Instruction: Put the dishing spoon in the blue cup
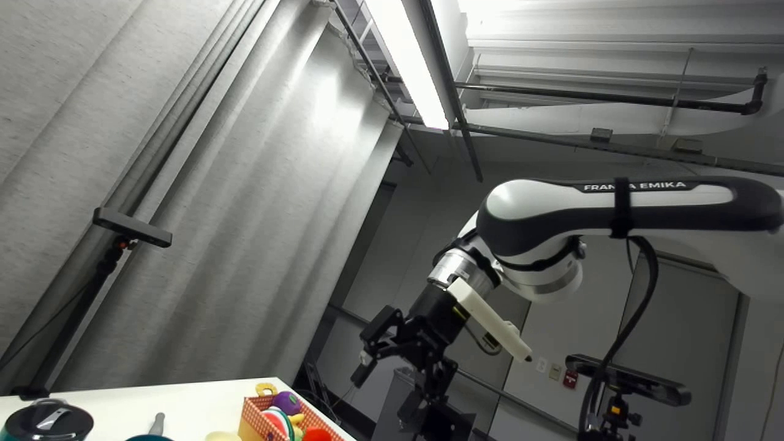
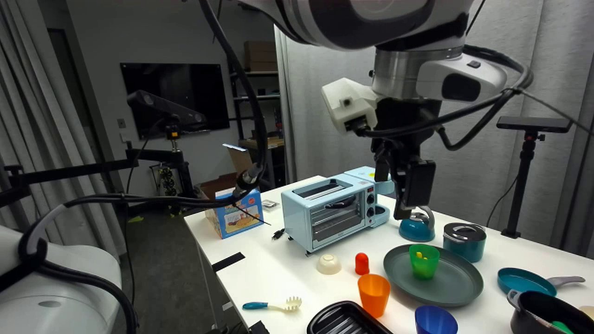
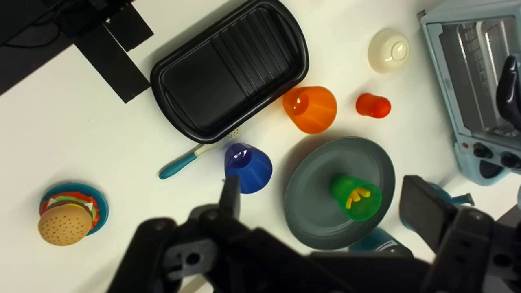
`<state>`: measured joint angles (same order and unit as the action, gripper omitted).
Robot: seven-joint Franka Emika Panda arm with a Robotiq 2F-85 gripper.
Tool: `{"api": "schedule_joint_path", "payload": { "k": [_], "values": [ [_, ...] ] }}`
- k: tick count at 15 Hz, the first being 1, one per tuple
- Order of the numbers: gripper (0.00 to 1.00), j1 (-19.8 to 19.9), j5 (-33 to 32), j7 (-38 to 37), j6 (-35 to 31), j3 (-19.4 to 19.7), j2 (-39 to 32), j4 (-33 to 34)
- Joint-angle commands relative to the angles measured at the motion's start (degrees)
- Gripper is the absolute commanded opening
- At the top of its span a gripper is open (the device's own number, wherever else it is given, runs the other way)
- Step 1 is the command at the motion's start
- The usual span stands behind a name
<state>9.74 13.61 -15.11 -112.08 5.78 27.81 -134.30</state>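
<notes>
The blue cup (image 2: 435,320) stands on the white table and also shows in the wrist view (image 3: 256,167). Beside it lies a slotted spoon with a teal handle (image 3: 178,166); its cream head is partly hidden by the black tray. A toothed cream pasta server with a teal handle (image 2: 256,305) lies near the table edge. I cannot tell which of the two is the dishing spoon. My gripper (image 2: 400,188) is open and empty, high above the table. In the wrist view its fingers (image 3: 327,195) are wide apart, one overlapping the blue cup's edge from above.
The black tray (image 3: 195,93) lies by an orange cup (image 3: 319,114). A grey plate (image 3: 309,203) bears a green cup (image 3: 342,189). A toaster oven (image 2: 297,222), a teal pan (image 2: 524,282) and a dark pot (image 2: 533,320) stand around. A toy burger (image 3: 65,224) lies aside.
</notes>
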Motion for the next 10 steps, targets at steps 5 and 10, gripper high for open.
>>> {"api": "schedule_joint_path", "payload": {
  "k": [5,10],
  "values": [
    [1.0,2.31,-1.96,-3.45,-3.19,0.49,-5.84,1.83],
    [1.0,3.3,-2.88,-3.83,-3.14,1.92,-8.51,2.84]
  ]
}}
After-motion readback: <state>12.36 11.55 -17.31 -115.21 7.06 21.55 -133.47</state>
